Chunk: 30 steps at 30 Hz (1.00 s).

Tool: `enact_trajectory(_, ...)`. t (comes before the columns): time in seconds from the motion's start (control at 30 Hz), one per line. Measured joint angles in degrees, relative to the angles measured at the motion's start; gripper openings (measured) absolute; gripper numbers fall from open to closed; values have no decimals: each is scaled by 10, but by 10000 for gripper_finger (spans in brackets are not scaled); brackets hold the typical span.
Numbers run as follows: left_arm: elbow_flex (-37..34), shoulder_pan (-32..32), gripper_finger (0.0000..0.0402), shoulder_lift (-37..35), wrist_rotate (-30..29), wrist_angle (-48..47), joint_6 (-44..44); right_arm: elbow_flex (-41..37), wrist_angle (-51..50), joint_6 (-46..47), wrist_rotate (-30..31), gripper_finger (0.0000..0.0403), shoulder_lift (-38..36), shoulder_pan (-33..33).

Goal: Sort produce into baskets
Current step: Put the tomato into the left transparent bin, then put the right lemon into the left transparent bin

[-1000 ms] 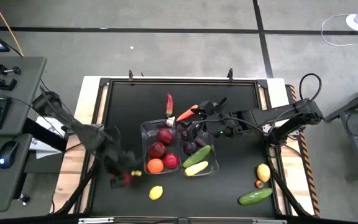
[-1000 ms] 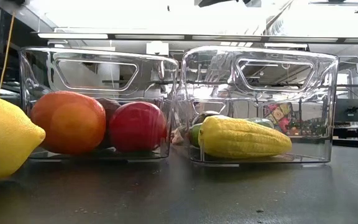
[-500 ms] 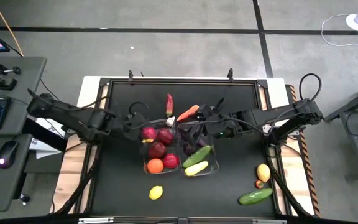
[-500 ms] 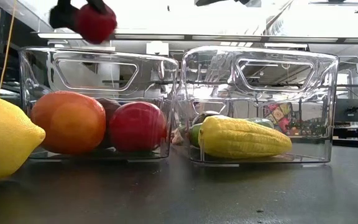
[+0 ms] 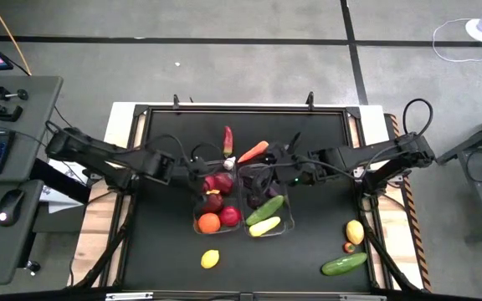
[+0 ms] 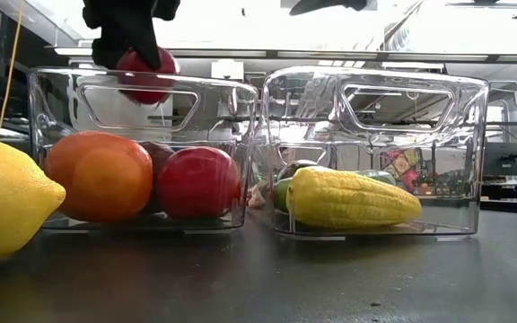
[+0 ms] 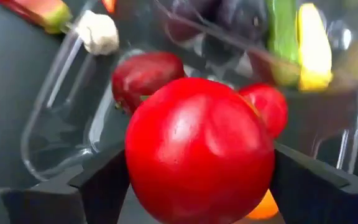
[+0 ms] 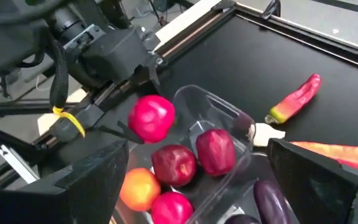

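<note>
My left gripper [image 5: 201, 167] is shut on a red apple [image 7: 197, 149] at the left rim of the left clear bin [image 5: 197, 191]. In the low view the apple [image 6: 146, 72] hangs at rim height. That bin holds several red apples [image 8: 215, 151] and an orange [image 6: 99, 176]. My right gripper [image 5: 259, 173] is open and empty above the right bin [image 5: 284, 224], which holds an eggplant [image 5: 258, 199], a cucumber [image 5: 268, 207] and a yellow piece [image 6: 353, 199]. My left gripper pinches the apple by its two opposite sides [image 7: 135, 168] between its two fingers [image 7: 104, 183]. The fingers come from the table's left, slanting down. The apple is lifted clear, over the left bin's far left corner.
A red chili [image 5: 228, 140], a carrot [image 5: 253, 151] and a small white piece [image 5: 231, 161] lie just beyond the bins. A lemon [image 5: 210, 259] lies near the front. Another lemon [image 5: 355, 232] and a cucumber [image 5: 344, 264] lie at the front right.
My left gripper has carried the red apple from the near left of the table up and toward the far right, to the left bin. In the last half second it has come down with the apple to rim height.
</note>
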Motion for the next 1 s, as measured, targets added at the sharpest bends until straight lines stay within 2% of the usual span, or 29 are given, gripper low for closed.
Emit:
enact_trajectory(0.27, 0, 29, 395, 10, -3, -14, 51, 0, -9, 0, 0, 374, 0, 0)
enact_trajectory(0.43, 0, 45, 395, 5, 8, -21, 56, 0, -18, -5, 0, 374, 0, 0)
enact_trajectory(0.5, 0, 50, 395, -3, 30, -30, 43, 0, -41, -6, -5, 374, -1, 2)
enact_trajectory(0.63, 0, 35, 396, -30, 46, -49, 21, 0, -166, 13, -7, 374, -15, 22)
enact_trajectory(0.73, 0, 7, 397, -63, 2, -46, 11, 0, -292, 83, 7, 374, -24, 53)
enact_trajectory(0.83, 0, -19, 397, -91, -78, -45, -31, -6, -403, 180, 5, 374, -24, 95)
enact_trajectory(1.0, -9, -54, 397, -131, -159, -36, -153, -70, -476, 374, -62, 374, -23, 181)
